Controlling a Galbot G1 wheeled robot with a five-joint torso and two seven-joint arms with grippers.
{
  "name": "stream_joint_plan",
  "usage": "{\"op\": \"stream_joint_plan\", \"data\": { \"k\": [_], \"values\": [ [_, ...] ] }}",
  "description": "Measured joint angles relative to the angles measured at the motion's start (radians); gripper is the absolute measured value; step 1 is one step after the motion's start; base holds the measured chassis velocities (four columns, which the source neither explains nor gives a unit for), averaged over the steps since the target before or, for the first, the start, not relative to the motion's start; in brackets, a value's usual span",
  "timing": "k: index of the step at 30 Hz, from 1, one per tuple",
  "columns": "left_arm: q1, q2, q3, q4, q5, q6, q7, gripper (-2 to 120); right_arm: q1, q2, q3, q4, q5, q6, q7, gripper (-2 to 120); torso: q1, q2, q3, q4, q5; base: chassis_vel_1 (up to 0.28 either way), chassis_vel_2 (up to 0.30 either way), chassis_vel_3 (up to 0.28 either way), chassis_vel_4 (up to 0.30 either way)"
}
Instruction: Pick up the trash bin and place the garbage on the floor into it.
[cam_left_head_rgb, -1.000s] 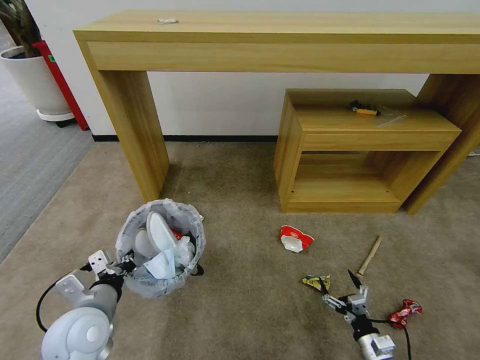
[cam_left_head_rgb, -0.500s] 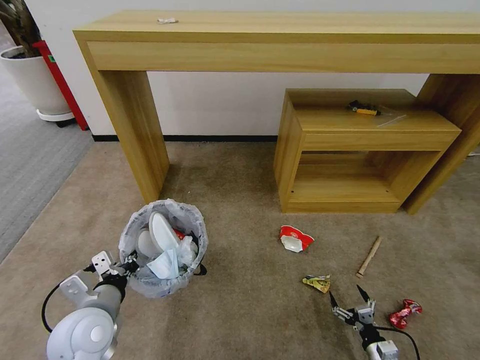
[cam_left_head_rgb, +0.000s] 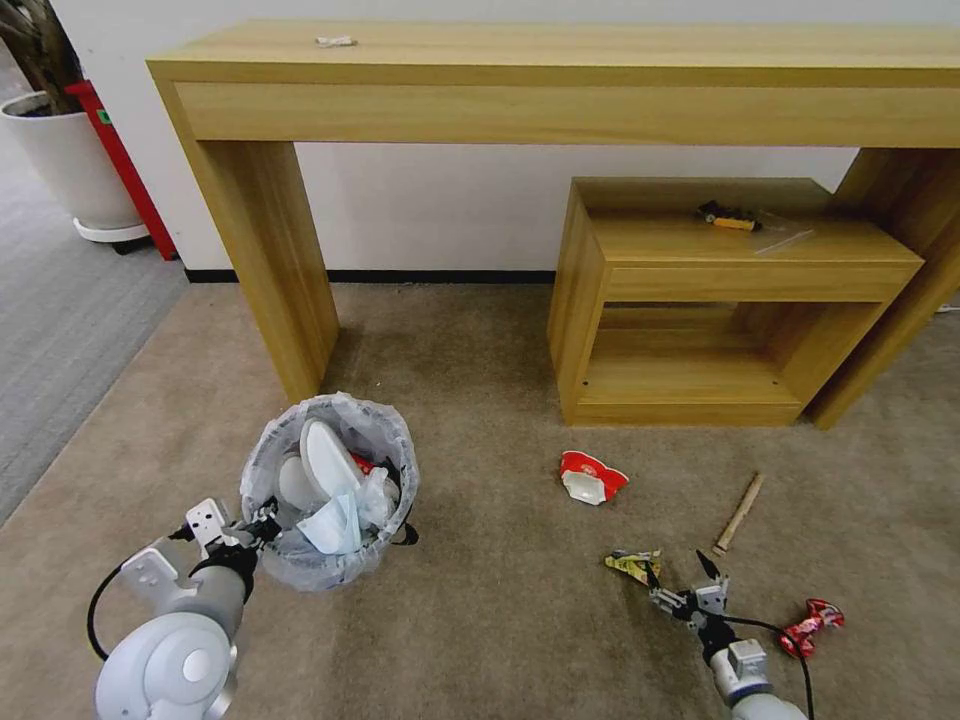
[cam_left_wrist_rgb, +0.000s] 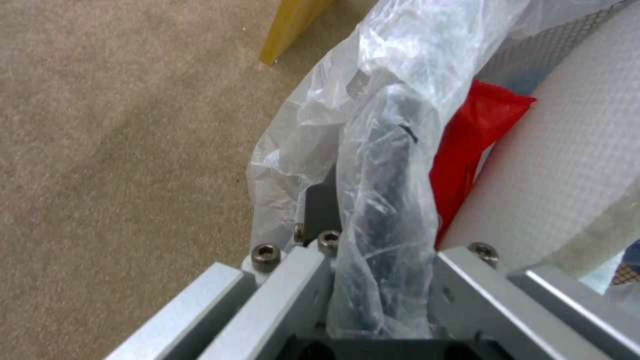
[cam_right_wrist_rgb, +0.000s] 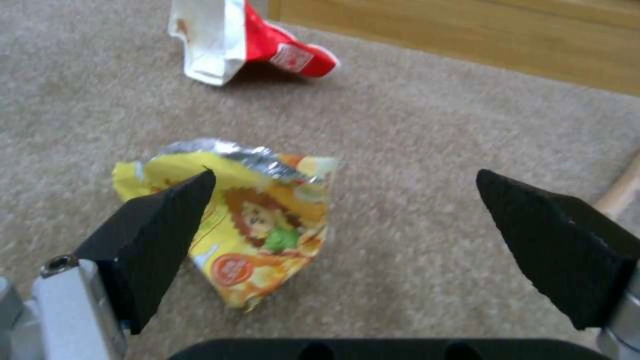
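The bin (cam_left_head_rgb: 330, 490), on the floor (cam_left_head_rgb: 480, 620) at left, already holds a slipper (cam_left_head_rgb: 328, 462), mask (cam_left_head_rgb: 333, 525) and red wrapper (cam_left_wrist_rgb: 470, 150). The left hand (cam_left_head_rgb: 262, 524) is clamped on its bagged rim. Cup (cam_left_head_rgb: 590, 477), yellow wrapper (cam_left_head_rgb: 634, 565), stick (cam_left_head_rgb: 738, 513) and twisted red wrapper (cam_left_head_rgb: 810, 626) remain. The right hand (cam_left_head_rgb: 680, 582), spread wide and empty, hovers beside the yellow wrapper.

Left gripper (cam_left_wrist_rgb: 380, 300) jaws clamp the trash bin (cam_left_wrist_rgb: 383, 200) rim.
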Motion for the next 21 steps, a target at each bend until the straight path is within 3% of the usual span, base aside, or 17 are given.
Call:
{"op": "stream_joint_plan", "data": {
  "k": [10,21],
  "values": [
    [-0.012,-0.008,0.014,0.015,0.002,0.0,-0.002,0,0.026,0.034,-0.018,-0.06,0.0,0.012,-0.04,97,0.0,0.0,0.0,-0.0001,-0.0002,0.0,0.0,0.0,0.0],
    [-0.013,-0.01,0.017,0.01,0.001,-0.001,-0.001,0,0.059,0.08,-0.019,-0.144,-0.007,0.025,-0.081,68,0.0,0.0,0.0,0.0,0.0001,0.0,0.0,0.0,0.0]
  ]
}}
